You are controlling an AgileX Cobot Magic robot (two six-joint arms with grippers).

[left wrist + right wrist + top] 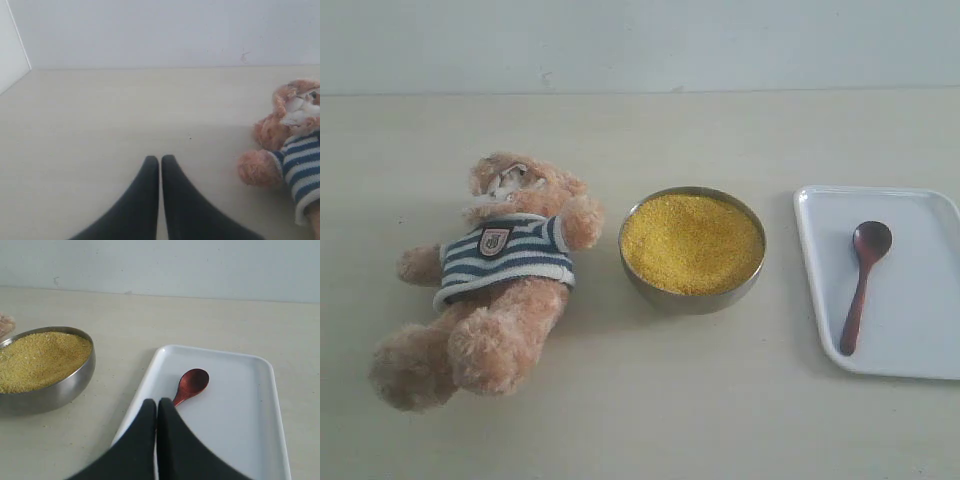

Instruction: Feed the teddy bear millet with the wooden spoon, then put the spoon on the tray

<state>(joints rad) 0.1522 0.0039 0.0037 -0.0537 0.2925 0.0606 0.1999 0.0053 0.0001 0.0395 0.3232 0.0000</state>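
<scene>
The teddy bear lies on its back at the left of the table, in a navy-and-white striped shirt; part of it shows as the bear in the left wrist view. A round metal bowl full of yellow millet stands in the middle. The wooden spoon lies on the white tray at the right, its round end away from the front edge. My right gripper is shut and empty above the tray, hiding the handle of the spoon. My left gripper is shut, empty, over bare table beside the bear.
A pale wall runs along the back of the table. Neither arm shows in the exterior view. In the left wrist view a white panel stands at the table's side. The bowl sits close beside the tray.
</scene>
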